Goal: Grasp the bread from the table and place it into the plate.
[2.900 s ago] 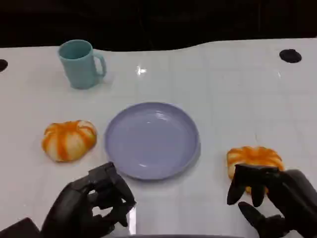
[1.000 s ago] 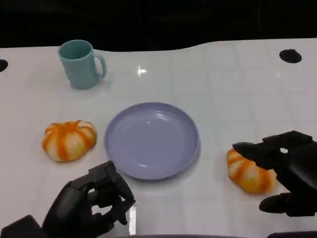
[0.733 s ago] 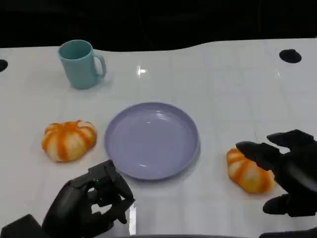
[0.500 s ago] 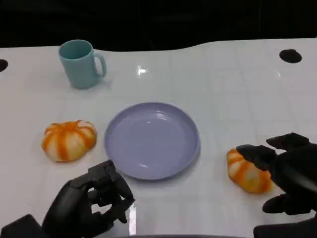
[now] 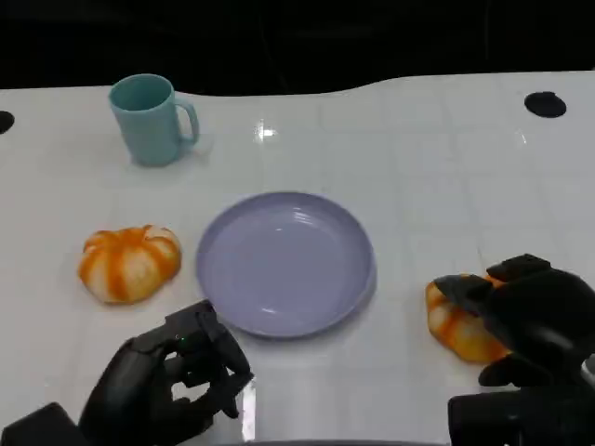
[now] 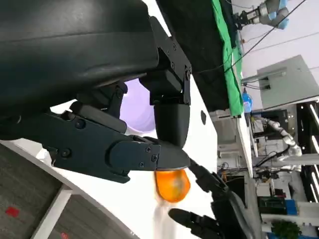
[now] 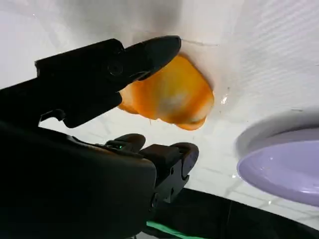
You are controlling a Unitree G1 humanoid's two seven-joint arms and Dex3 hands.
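Note:
Two orange-and-white striped breads lie on the white table: one (image 5: 128, 262) left of the lavender plate (image 5: 285, 262), one (image 5: 454, 321) right of it. My right hand (image 5: 535, 321) hovers over the right bread's far side, its fingers spread and reaching across the top. In the right wrist view this bread (image 7: 169, 94) lies between one finger (image 7: 149, 52) at its edge and the other fingers (image 7: 172, 157), which stay apart from it. My left hand (image 5: 172, 381) rests near the front edge with fingers curled in on nothing. The left wrist view shows the right bread (image 6: 172, 184) and my right hand (image 6: 214, 214).
A teal mug (image 5: 149, 119) stands at the back left. A black round spot (image 5: 545, 104) marks the table's far right. The plate rim (image 7: 279, 167) lies close beside the right bread. The table's dark far edge runs behind the mug.
My right hand has sunk lower and opened wide over the right bread, now covering more of it. The bread has stayed in place. My left hand has stayed put.

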